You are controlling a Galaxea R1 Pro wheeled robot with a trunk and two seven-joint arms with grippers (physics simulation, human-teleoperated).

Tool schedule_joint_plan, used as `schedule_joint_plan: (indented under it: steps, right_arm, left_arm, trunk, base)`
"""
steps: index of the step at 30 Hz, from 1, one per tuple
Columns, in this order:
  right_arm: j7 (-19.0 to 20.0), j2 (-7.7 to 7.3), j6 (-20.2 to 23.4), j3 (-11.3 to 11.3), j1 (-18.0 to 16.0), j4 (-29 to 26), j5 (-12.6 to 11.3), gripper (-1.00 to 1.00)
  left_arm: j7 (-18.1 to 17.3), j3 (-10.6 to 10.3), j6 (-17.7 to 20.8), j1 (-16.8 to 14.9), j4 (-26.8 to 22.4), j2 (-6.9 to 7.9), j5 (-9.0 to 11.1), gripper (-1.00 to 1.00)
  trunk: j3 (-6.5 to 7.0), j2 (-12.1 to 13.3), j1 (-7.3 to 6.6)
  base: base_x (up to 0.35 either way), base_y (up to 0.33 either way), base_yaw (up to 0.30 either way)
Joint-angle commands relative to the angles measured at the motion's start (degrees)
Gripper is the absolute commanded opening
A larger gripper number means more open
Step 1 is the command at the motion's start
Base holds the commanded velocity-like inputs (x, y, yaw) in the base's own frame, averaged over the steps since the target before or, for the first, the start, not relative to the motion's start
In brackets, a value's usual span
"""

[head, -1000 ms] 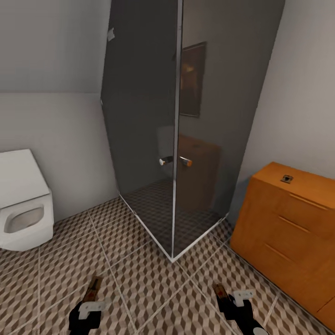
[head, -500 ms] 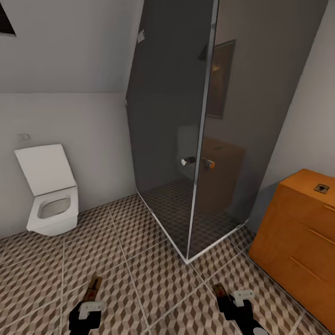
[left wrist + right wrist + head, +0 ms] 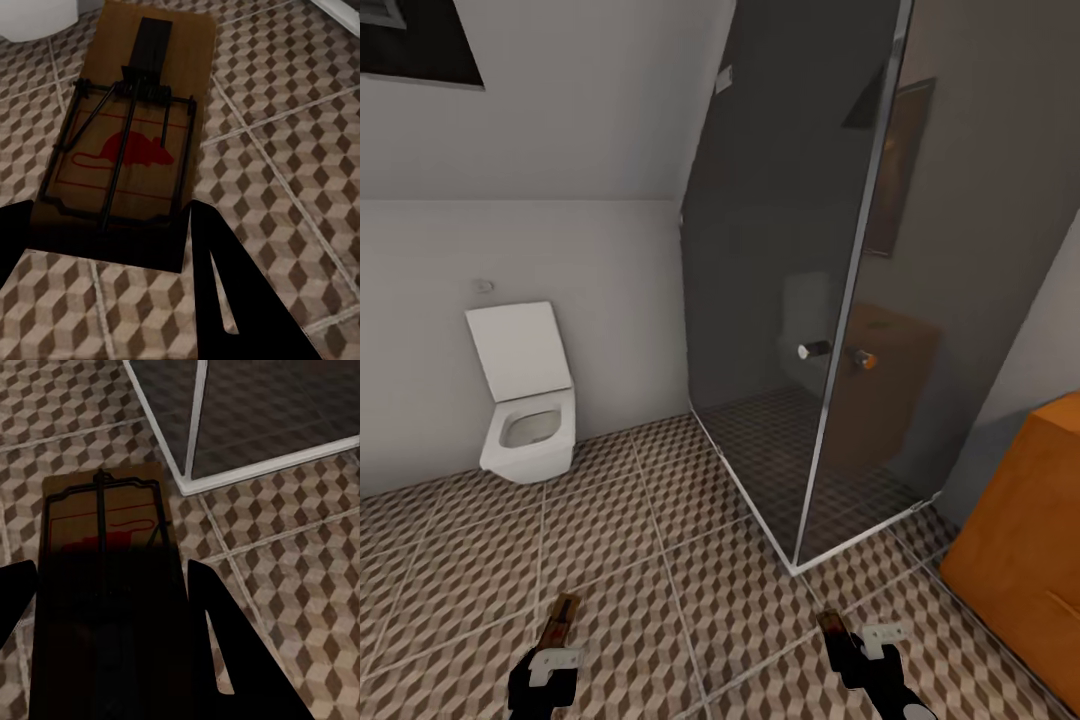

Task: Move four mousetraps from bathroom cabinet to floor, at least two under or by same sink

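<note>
No readable words, brands or numbers anywhere. Only a red mouse outline printed on the mousetrap (image 3: 127, 150) at centre left of the left wrist view. Same red mark, partly shadowed, on the other mousetrap (image 3: 105, 536) at left of the right wrist view.

This was a home bathroom: a white wall-hung toilet (image 3: 525, 400) with its lid raised stood against a pale wall, a dark glass shower enclosure (image 3: 830, 300) with chrome knobs filled the corner, and cube-patterned tiles covered the bathroom floor (image 3: 660, 590) beside an orange-brown cabinet (image 3: 1025, 540)
</note>
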Motion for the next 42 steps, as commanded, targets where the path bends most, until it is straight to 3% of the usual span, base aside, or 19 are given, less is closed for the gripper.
schedule_joint_plan:
  steps: [1,42]
  right_arm:
    - [0.0,-0.01,-0.2,0.1,0.0,0.0,0.2,-1.00]
    - [0.0,0.05,-0.2,0.2,0.0,0.0,0.2,-1.00]
  left_arm:
    - [0.7,-0.5,-0.2,-0.1,0.2,-0.07,-0.3,-1.00]
    - [0.7,-0.5,-0.2,-0.1,0.2,-0.12,-0.3,-1.00]
  trunk:
    - [-0.05,0.0,0.00]
    - [-0.05,0.0,0.00]
  base:
    - [0.000,0.000,0.275]
    - [0.000,0.000,0.275]
